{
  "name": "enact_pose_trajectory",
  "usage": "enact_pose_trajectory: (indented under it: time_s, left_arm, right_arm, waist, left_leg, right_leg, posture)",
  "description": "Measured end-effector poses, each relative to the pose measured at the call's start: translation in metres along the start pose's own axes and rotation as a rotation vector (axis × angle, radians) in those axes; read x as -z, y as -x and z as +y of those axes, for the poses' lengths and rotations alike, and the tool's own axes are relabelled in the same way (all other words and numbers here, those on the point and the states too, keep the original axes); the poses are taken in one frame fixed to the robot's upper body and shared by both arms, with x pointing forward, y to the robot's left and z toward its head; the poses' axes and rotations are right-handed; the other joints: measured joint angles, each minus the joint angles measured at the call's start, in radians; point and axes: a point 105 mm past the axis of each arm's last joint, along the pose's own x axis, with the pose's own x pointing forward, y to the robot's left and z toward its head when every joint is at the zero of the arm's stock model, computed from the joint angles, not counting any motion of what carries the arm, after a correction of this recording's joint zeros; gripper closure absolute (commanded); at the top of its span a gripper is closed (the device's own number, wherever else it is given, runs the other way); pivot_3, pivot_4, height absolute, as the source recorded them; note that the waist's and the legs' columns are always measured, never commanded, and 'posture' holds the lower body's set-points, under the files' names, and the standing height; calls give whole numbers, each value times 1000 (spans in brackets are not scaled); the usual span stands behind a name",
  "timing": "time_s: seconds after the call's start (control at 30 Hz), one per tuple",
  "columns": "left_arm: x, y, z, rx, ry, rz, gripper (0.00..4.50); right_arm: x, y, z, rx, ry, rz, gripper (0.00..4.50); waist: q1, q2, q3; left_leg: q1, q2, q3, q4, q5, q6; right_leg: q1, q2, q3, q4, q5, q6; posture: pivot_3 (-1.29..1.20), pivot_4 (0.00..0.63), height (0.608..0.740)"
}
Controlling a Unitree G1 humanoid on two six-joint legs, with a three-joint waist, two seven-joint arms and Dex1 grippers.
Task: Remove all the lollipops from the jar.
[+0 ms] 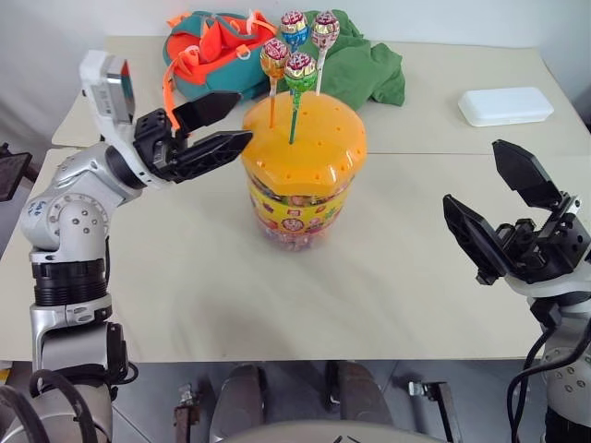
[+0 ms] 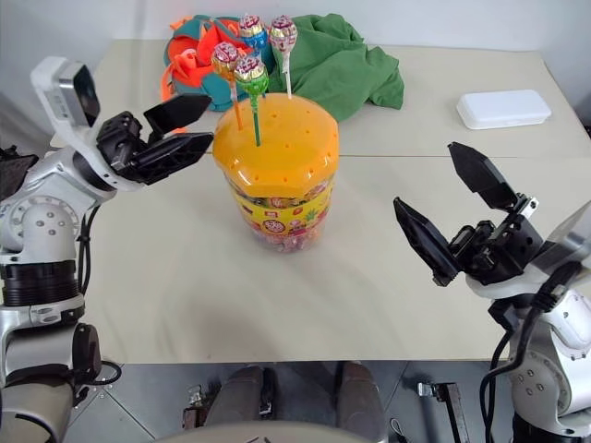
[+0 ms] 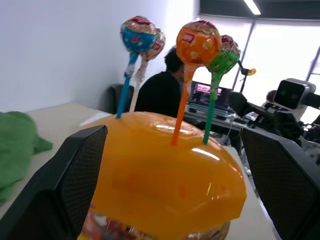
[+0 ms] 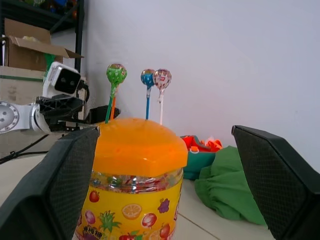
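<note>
Setting: pale table (image 1: 185, 305) against a white wall. At the far edge lie a green cloth (image 1: 365, 69), a teal and orange bag (image 1: 208, 51) and a flat white box (image 1: 505, 105). A seated person (image 3: 162, 92) at a laptop shows beyond the table in the left wrist view.

The jar (image 1: 300, 171) stands upright near the middle of the table, orange lid on, printed label facing the robot. All four lollipops are planted in holes in the lid, sticks roughly upright: orange stick (image 1: 274, 57), green stick (image 1: 299, 72), blue stick (image 1: 294, 28), white stick (image 1: 323, 30). The orange and green ones sit nearer the robot, the blue and white ones farther back.

Left gripper (image 1: 222, 125): fingers spread wide, nothing between them. It points at the jar from the robot's left, with one fingertip at or just beside the lid rim; I cannot tell whether it touches. The orange-stick lollipop is the closest to it.

Right gripper (image 1: 499, 208): fingers likewise spread, empty, well apart from the jar on the right side, aimed toward it.

Progress, judged from the layout: none removed; no lollipop lies on the table or in either gripper. All four extractions remain. The left gripper looks placed for a first approach, likely toward the near sticks.
</note>
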Motion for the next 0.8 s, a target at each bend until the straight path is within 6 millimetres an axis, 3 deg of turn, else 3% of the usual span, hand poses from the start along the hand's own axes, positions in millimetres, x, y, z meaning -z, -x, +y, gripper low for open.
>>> enact_pose_trajectory:
  time_s: [0.07, 0.17, 0.57, 0.73, 0.8]
  left_arm:
    - [-2, -8, 3, 25, -4, -6, 0]
    - [0, -14, 5, 44, 0, -6, 595]
    - [9, -32, 4, 86, -8, 24, 4356]
    - [9, -33, 6, 85, 3, -10, 4491]
    - [-4, -30, 11, 64, 48, -130, 4491]
  right_arm:
    - [5, 0, 4, -18, -5, 19, 64]
    - [7, 0, 6, -31, -1, 29, 0]
    - [9, -6, 8, -19, 15, 41, 0]
    - [9, -8, 7, -14, 10, 39, 0]
    - [8, -10, 8, -25, 14, 28, 0]
  waist:
    - [1, 0, 0]
    - [2, 0, 0]
    - [2, 0, 0]
    - [3, 0, 0]
    - [2, 0, 0]
  left_leg:
    - [0, 0, 0, 0, 0, 0]
    - [0, 0, 0, 1, 0, 0]
    - [-1, 0, 0, 1, 0, 0]
    - [-1, 0, 0, 1, 0, 0]
    - [-1, 0, -1, 2, 0, 0]
  right_leg:
    - [0, 0, 0, 0, 0, 0]
    - [1, 0, 0, -1, 0, 0]
    - [0, 0, 0, 0, 0, 0]
    - [0, 0, 0, 0, 0, 0]
    - [0, 0, 0, 0, 0, 0]
  posture:
    - [0, 150, 740]
    - [0, 150, 740]
    - [0, 150, 740]
    - [0, 150, 740]
    - [0, 150, 740]
